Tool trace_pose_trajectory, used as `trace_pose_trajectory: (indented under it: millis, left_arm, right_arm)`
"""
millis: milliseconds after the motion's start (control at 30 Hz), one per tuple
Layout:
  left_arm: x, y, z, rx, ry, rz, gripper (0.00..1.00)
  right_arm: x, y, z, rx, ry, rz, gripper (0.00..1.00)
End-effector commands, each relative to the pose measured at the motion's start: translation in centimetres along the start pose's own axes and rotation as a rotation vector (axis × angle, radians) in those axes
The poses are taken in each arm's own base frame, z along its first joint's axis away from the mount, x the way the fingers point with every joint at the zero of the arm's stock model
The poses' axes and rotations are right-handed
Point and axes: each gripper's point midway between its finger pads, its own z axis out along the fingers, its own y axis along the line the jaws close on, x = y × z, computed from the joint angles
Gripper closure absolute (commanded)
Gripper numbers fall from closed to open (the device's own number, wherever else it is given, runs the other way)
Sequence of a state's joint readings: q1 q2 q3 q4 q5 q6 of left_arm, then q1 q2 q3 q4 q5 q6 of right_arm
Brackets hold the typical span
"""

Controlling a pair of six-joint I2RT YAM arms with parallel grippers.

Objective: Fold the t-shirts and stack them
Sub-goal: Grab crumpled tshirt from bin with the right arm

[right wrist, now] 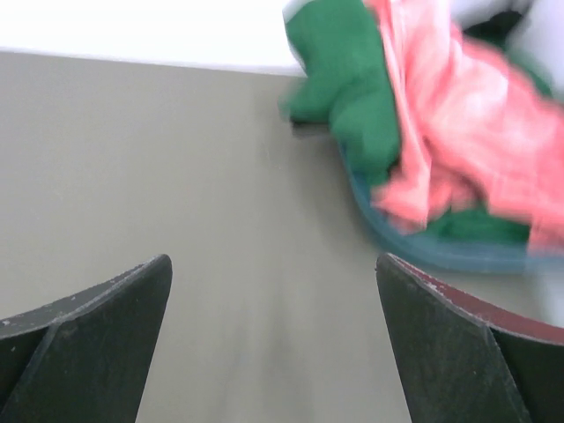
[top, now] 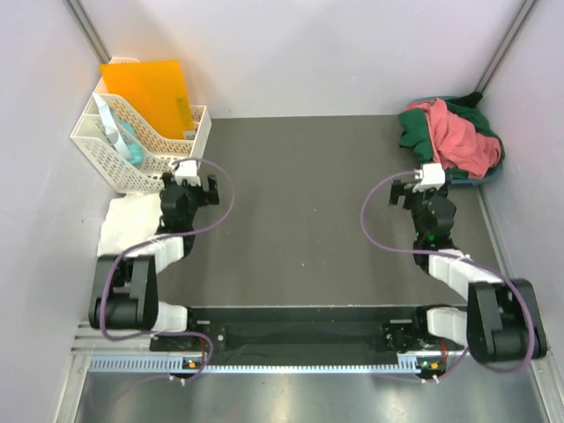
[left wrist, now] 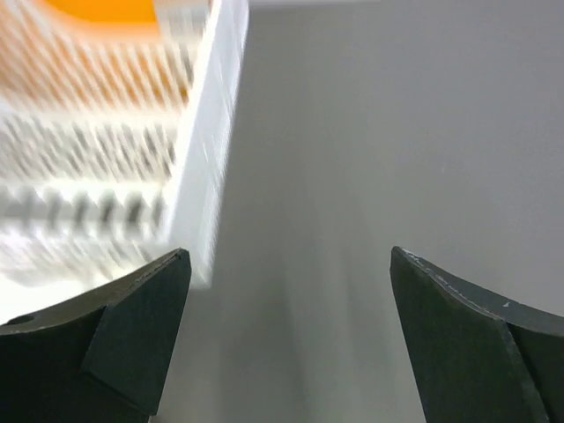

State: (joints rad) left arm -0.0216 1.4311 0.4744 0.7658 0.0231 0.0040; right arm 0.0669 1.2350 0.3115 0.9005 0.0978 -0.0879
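Note:
A salmon-pink t-shirt (top: 456, 134) and a dark green t-shirt (top: 412, 134) lie crumpled together in a blue-green basin (top: 480, 181) at the back right. In the right wrist view the pink shirt (right wrist: 463, 115) lies over the green one (right wrist: 348, 84). A white t-shirt (top: 123, 220) lies folded flat at the table's left edge, partly under my left arm. My left gripper (top: 196, 181) is open and empty beside the basket, above the bare table (left wrist: 291, 264). My right gripper (top: 412, 188) is open and empty (right wrist: 273, 273), short of the basin.
A white lattice basket (top: 141, 141) with an orange folder (top: 152, 88) stands at the back left; its wall shows blurred in the left wrist view (left wrist: 198, 132). The basin's rim (right wrist: 414, 251) lies ahead right of my right gripper. Grey walls close in the dark table (top: 300, 203).

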Motion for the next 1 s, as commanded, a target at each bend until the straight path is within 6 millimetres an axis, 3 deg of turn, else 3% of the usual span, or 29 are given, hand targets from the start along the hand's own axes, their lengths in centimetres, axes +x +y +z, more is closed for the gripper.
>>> trace_pose_trajectory:
  millis: [0, 33, 67, 100, 133, 167, 233, 267, 333, 400, 533, 567, 633, 667, 733, 767, 833, 867, 967]
  left_arm:
    - [-7.9, -1.8, -0.9, 0.153, -0.057, 0.227, 0.01]
    - [-11.1, -2.0, -0.8, 0.177, -0.062, 0.286, 0.01]
    - [-11.7, -2.0, -0.9, 0.193, -0.021, 0.339, 0.01]
    - [-8.7, -2.4, -2.0, 0.259, 0.158, 0.351, 0.01]
    - [-12.4, -2.3, -2.1, 0.266, 0.136, 0.396, 0.01]
    - [-13.1, -2.1, -2.4, 0.277, 0.16, 0.441, 0.01]
    - [-14.7, -1.5, -3.3, 0.265, 0.216, 0.478, 0.01]
    - [-15.3, -1.0, -3.5, 0.263, 0.214, 0.551, 0.01]
    - [-16.9, 0.9, -4.0, 0.152, 0.219, 0.57, 0.02]
    - [-17.8, 1.3, -4.3, 0.141, 0.215, 0.625, 0.01]
    - [-16.4, 1.4, -4.4, 0.166, 0.363, 0.703, 0.01]
    - [-16.3, 2.0, -4.1, 0.12, 0.399, 0.709, 0.01]
    - [-16.1, 2.6, -2.6, 0.078, 0.464, 0.705, 0.01]
    - [-15.3, 2.8, -2.9, 0.083, 0.53, 0.699, 0.01]
    - [-16.1, 2.5, -2.0, 0.092, 0.536, 0.679, 0.01]
    - [-16.5, 2.2, -2.0, 0.108, 0.521, 0.669, 0.01]
    - [-17.1, 1.9, -1.9, 0.107, 0.48, 0.667, 0.01]
    - [-17.4, 1.7, -1.9, 0.108, 0.464, 0.674, 0.01]
    - [-17.8, 1.5, -2.0, 0.095, 0.425, 0.705, 0.01]
  right_arm:
    - [-7.5, 1.8, 1.1, -0.201, 0.006, -0.183, 0.0]
    - [-8.4, 2.4, 1.1, -0.275, 0.037, -0.269, 0.0]
    - [-10.7, 3.1, 0.9, -0.396, 0.086, -0.437, 0.0]
    - [-10.6, 3.2, 1.1, -0.441, 0.145, -0.493, 0.0]
    - [-10.0, 2.9, 0.5, -0.469, 0.238, -0.514, 0.0]
    - [-14.0, 1.2, 1.4, -0.375, 0.214, -0.539, 0.0]
    - [-14.6, -0.8, 1.5, -0.301, 0.295, -0.583, 0.0]
    - [-17.3, -1.8, 1.6, -0.265, 0.274, -0.622, 0.0]
    - [-17.0, -2.2, 1.8, -0.286, 0.339, -0.678, 0.0]
    - [-18.2, -4.0, 2.9, -0.184, 0.356, -0.682, 0.0]
    - [-15.9, -4.8, 4.4, -0.203, 0.506, -0.703, 0.0]
    - [-15.0, -5.1, 6.0, -0.221, 0.543, -0.687, 0.0]
    - [-13.1, -5.2, 7.0, -0.257, 0.612, -0.622, 0.0]
    - [-12.5, -6.6, 8.9, -0.23, 0.635, -0.568, 0.0]
    - [-11.2, -6.9, 10.0, -0.228, 0.688, -0.446, 0.0]
    - [-10.9, -8.0, 11.9, -0.204, 0.698, -0.408, 0.0]
    - [-10.0, -8.5, 12.8, -0.204, 0.733, -0.319, 0.05]
    - [-9.6, -9.6, 14.0, -0.186, 0.73, -0.29, 0.06]
    - [-7.8, -10.5, 14.7, -0.203, 0.747, -0.234, 0.06]
